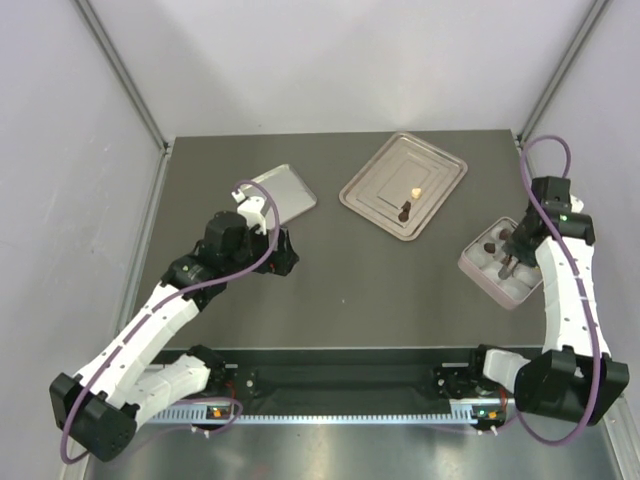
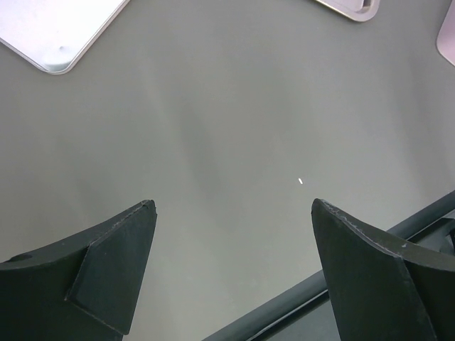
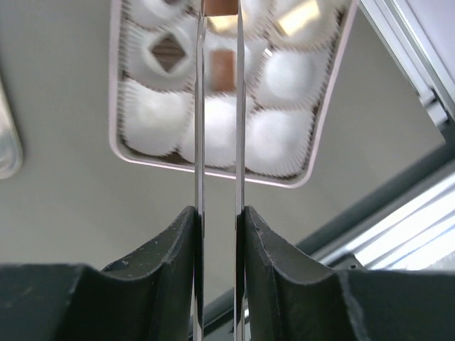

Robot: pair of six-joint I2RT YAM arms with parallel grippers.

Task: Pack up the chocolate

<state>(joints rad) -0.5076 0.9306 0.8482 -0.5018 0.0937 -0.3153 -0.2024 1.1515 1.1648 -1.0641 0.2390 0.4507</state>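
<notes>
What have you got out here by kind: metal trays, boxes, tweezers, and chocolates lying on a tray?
Silver trays: 2
Pink box: 1
Tweezers, gripped in the right claw: 1
Chocolates on the larger tray: 3, one tan, two dark
Total: 7

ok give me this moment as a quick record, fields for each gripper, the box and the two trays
left gripper: open, empty, above bare table
right gripper: shut on metal tweezers, over the box
tweezers tip: brown chocolate piece between the blades, cut off by the frame's edge
box: pink, white paper cups; at least three filled, nearest row of three empty
centre tray: one tan piece, two dark pieces
small tray: no pieces visible
</notes>
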